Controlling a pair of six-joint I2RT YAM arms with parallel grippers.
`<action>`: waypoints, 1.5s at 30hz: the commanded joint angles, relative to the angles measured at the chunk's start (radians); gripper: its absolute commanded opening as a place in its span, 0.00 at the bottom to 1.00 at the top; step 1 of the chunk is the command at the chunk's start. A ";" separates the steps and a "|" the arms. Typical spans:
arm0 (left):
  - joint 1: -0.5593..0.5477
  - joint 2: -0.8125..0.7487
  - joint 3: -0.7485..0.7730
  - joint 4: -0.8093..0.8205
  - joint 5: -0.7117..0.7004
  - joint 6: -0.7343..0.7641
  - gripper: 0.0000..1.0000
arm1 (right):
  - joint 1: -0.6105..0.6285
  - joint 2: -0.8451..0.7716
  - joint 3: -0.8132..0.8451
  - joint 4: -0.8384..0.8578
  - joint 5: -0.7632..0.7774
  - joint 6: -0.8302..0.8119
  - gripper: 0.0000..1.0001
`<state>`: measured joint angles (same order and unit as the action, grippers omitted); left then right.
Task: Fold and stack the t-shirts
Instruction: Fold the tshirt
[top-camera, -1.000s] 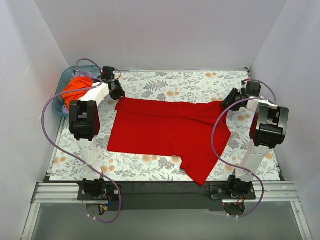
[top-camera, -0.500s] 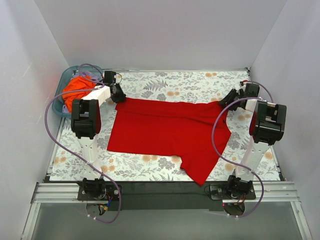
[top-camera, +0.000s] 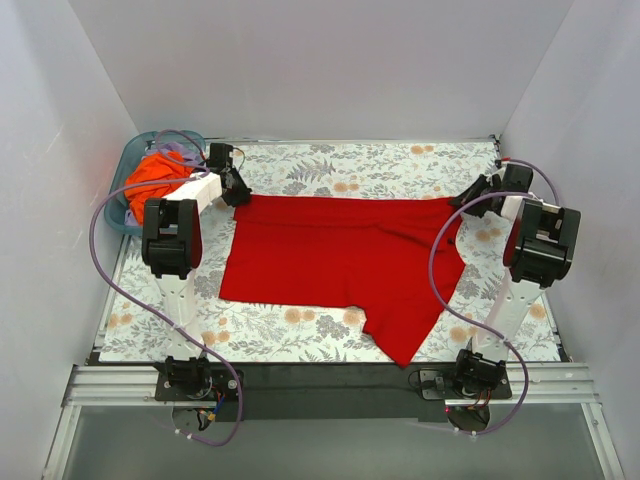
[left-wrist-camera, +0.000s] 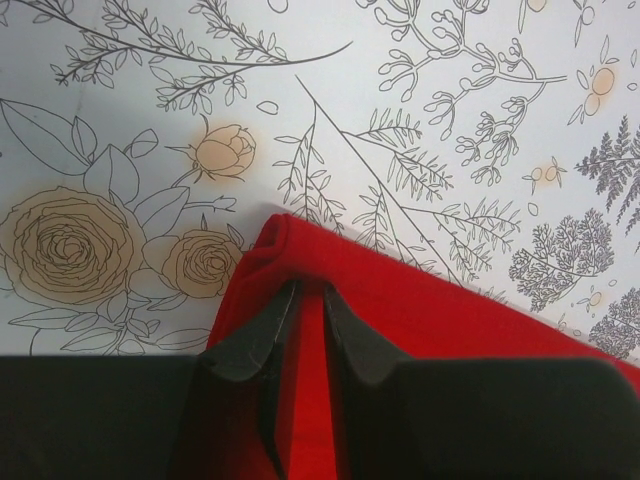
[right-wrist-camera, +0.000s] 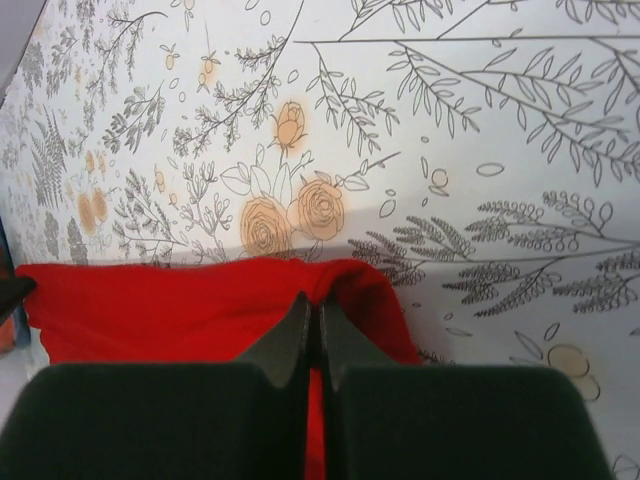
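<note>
The red t-shirt (top-camera: 335, 255) lies spread on the floral table, its far edge pulled into a straight line between the two grippers. My left gripper (top-camera: 238, 192) is shut on the shirt's far left corner; the left wrist view shows red cloth (left-wrist-camera: 400, 300) pinched between the fingers. My right gripper (top-camera: 470, 197) is shut on the far right corner; the right wrist view shows the cloth (right-wrist-camera: 180, 310) bunched at the fingertips. One part of the shirt hangs toward the near edge (top-camera: 405, 330). The orange t-shirt (top-camera: 158, 175) lies crumpled in the teal bin.
The teal bin (top-camera: 128, 165) sits at the far left corner of the table, beside the left arm. The floral table cover (top-camera: 350, 165) shows behind the shirt. White walls close in the back and both sides.
The right gripper has moved outward, both grippers holding the shirt corners. The red shirt has slid away from the near edge and its far edge has become straighter.
</note>
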<state>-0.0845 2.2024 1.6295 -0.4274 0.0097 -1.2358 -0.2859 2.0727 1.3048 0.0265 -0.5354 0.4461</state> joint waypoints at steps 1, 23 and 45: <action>0.000 0.049 -0.056 -0.085 -0.057 -0.004 0.14 | -0.010 0.058 0.082 0.033 -0.014 0.003 0.01; -0.006 -0.087 -0.071 -0.065 0.027 0.018 0.61 | -0.010 -0.031 0.079 -0.002 -0.020 -0.047 0.39; -0.053 -0.377 -0.316 -0.040 -0.086 0.053 0.64 | 0.459 -0.410 -0.217 -0.246 0.314 -0.382 0.42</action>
<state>-0.1234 1.8736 1.3479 -0.4644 -0.0456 -1.2003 0.1139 1.6722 1.0767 -0.1745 -0.3031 0.1631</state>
